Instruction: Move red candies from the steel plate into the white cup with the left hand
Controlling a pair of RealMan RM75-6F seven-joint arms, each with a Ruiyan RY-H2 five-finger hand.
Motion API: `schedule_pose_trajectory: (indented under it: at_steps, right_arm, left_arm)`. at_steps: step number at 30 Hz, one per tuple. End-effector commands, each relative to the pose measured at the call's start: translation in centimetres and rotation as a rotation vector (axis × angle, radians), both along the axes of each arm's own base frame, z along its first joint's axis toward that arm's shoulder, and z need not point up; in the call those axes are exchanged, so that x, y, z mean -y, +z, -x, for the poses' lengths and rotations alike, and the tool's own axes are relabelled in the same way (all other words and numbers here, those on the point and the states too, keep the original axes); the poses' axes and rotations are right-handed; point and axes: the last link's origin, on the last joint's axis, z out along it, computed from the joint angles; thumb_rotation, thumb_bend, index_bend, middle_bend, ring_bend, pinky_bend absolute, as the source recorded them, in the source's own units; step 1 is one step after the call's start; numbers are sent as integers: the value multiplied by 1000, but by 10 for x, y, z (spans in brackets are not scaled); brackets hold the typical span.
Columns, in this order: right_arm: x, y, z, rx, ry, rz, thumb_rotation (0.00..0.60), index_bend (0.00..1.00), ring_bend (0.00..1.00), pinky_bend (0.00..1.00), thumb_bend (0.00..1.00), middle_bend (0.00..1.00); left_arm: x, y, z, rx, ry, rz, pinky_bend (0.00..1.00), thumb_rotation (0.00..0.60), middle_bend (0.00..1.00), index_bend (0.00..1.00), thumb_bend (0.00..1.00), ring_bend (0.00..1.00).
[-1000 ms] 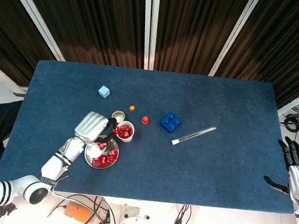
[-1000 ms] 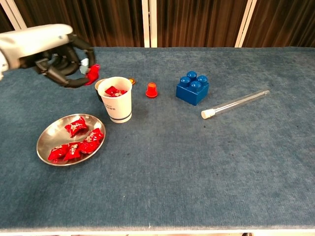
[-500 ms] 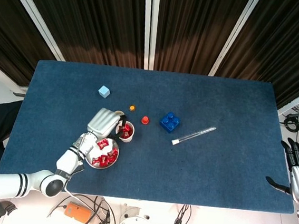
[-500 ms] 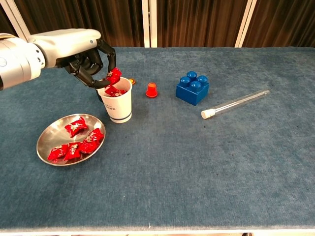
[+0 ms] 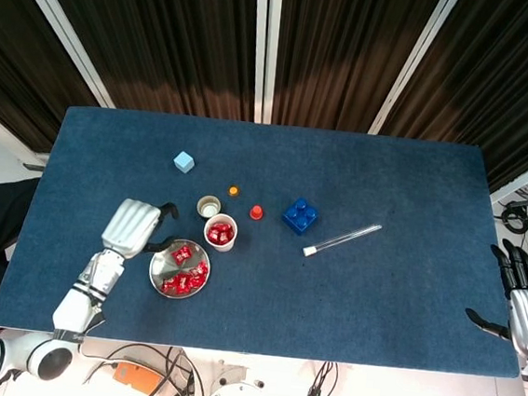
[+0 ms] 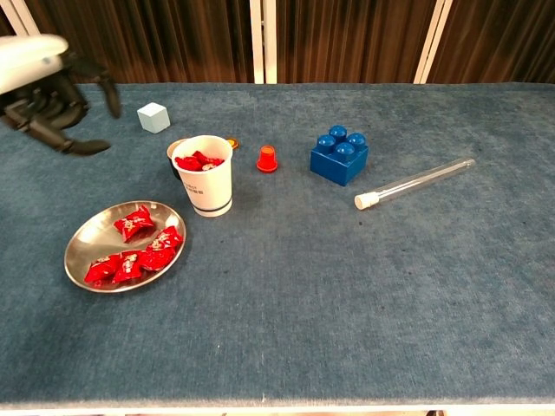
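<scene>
— Left hand (image 5: 131, 226), condition?

— We find it empty, fingers apart and loosely curled, raised over the blue counter (image 5: 378, 275) with nothing touching it. In the chest view it sits at the upper left corner, palm down.

— Nearest items?

— Just to the right of that hand lies the steel plate (image 6: 84, 243), apart from the fingers. We count several red candies (image 6: 137, 247) on it, bunched mostly toward the front side of the plate, away from the cup. Beyond the plate, further to the hand's right, stands the white cup (image 6: 204, 176), upright, with red wrappers showing at its rim. A small round tin (image 5: 209, 207) sits touching or just beside the cup on its far side; we cannot tell which.

— Further out?

— A pale blue cube (image 6: 153, 117) lies ahead of the hand, toward the far edge. Past the cup we note a small orange piece (image 5: 234, 191), a red cap-shaped piece (image 6: 267, 159), then a blue building block (image 6: 340, 155), and beyond it a clear tube (image 6: 414, 183) lying flat, white stopper toward us.

— The right hand (image 5: 527, 308)?

— Well apart, off the counter's right edge, fingers spread, holding nothing.
</scene>
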Motion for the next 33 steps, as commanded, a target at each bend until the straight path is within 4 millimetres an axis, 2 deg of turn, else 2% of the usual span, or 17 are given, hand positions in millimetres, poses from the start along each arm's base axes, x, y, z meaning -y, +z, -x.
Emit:
schedule_pose_trajectory:
  at_steps: [1,6,13,28,33]
  right_arm:
    - [1,-1,-1,-1,2,-2,600,0,0,155,189,29]
    - [1,-2,-3,-5,8,-7,600,0,0,156,189,29]
    - [-1,-2,-5,-10,6,-6,600,0,0,155,189,29]
    - [-1,-1,-2,-9,-8,-6,600,0,0,156,189,29]
    - [-1,-1,-1,-10,-9,-7,600,0,0,156,189,29]
  left_arm:
    - [14,-3,21,12,52,12,749,600,833,424,199,765]
    - [20,-30,28,-17,55,84,749,600,833,424,200,766]
    - [13,-66,26,-64,76,126,749,600,833,424,205,766]
    - [9,-85,24,-75,107,156,749,600,833,436,209,765]
    - [9,-86,26,-99,101,162,749,600,833,488,275,765]
